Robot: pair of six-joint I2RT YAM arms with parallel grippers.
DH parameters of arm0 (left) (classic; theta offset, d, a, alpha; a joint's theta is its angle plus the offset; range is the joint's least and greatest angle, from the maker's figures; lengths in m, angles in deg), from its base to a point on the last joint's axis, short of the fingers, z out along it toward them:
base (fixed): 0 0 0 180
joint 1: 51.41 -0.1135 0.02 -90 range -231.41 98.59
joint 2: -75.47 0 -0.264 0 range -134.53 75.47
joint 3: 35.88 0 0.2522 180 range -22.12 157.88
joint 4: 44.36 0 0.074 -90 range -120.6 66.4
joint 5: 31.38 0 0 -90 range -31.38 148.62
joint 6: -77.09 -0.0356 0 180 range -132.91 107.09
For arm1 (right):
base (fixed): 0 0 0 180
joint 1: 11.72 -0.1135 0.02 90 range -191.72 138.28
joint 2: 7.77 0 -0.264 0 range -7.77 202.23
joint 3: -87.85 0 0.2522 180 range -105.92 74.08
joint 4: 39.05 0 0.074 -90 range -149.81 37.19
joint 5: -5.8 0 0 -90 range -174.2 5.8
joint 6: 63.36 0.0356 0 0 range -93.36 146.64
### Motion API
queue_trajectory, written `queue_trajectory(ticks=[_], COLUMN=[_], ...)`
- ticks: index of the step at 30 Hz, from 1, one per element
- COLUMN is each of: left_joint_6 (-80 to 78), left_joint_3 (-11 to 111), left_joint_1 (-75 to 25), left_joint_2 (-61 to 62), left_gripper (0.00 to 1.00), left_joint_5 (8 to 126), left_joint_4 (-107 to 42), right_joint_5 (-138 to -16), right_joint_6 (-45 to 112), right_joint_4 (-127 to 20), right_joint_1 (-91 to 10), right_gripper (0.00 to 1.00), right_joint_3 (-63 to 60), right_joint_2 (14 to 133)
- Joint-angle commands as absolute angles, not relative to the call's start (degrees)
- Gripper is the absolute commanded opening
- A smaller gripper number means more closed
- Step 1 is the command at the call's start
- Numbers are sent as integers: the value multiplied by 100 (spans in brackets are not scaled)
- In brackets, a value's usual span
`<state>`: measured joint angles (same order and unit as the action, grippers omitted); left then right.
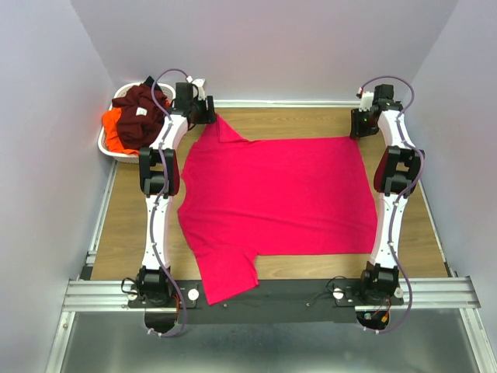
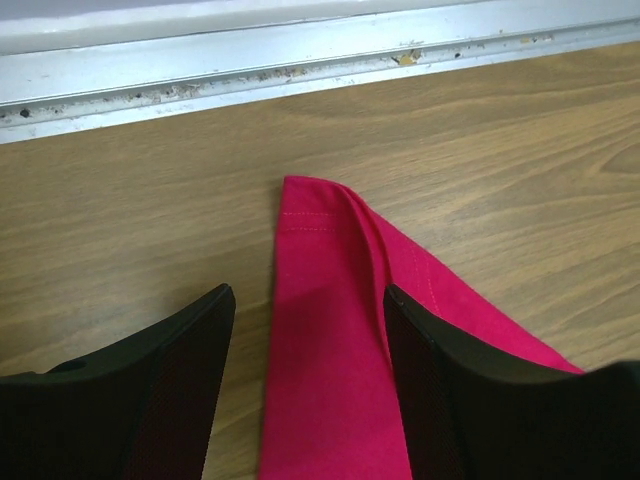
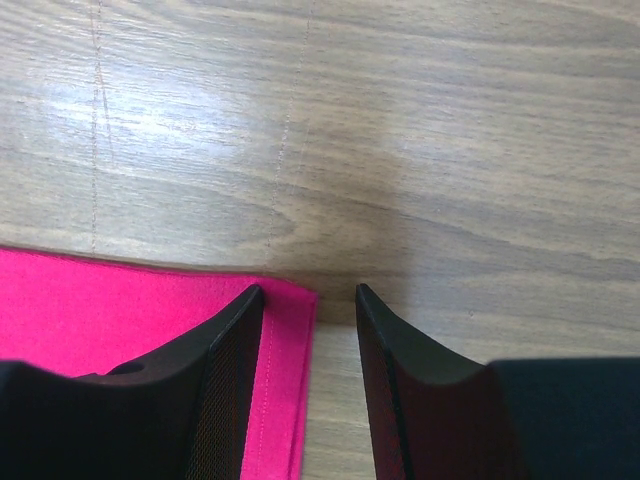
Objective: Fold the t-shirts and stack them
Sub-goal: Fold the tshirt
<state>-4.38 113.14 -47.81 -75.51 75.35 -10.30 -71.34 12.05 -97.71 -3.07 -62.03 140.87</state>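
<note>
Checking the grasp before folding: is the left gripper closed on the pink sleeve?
No, the left gripper is open, a sleeve of the pink t-shirt lying between its fingers.

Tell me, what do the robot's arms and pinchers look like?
The left arm and right arm are skinny white pieces joined by chunky black joints, with thin purple cables looping along them. The left gripper and right gripper each have two black, pointy wedge fingers.

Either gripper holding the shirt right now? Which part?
Nothing is held. Both are open: the left gripper straddles the pink t-shirt at its far sleeve tip, the right gripper sits over its far hem corner.
</note>
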Motion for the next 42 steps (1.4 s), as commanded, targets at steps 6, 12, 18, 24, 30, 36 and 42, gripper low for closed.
queue_trajectory(ticks=[6, 12, 18, 24, 30, 36, 42], left_joint_6=[132, 423, 677, 941, 915, 897, 889], left_joint_3=[11245, 11051, 11016, 10778, 11016, 11095, 11069], left_joint_1=[-4781, -4754, -4780, -4763, -4675, -4640, -4640], left_joint_2=[-7518, -7509, -7501, -7571, -7685, -7720, -7711], left_gripper=[56, 51, 58, 49, 32, 9, 0], left_joint_5=[7286, 7242, 7101, 7401, 7146, 7075, 7084], left_joint_4=[-1109, -1100, -1135, -1170, -1091, -1100, -1117], right_joint_5=[-7190, -7234, -7181, -7260, -7287, -7199, -7093], right_joint_6=[1249, 1205, 1214, 1188, 1144, 1117, 1222], right_joint_4=[-9754, -9754, -9754, -9754, -9754, -9754, -9737], right_joint_1=[-319, -319, -319, -319, -319, -319, -319], right_gripper=[49, 49, 49, 49, 49, 51, 57], right_joint_3=[-6074, -6057, -6004, -6030, -6021, -6039, -6118], right_joint_2=[14323, 14305, 14261, 14252, 14226, 14156, 14050])
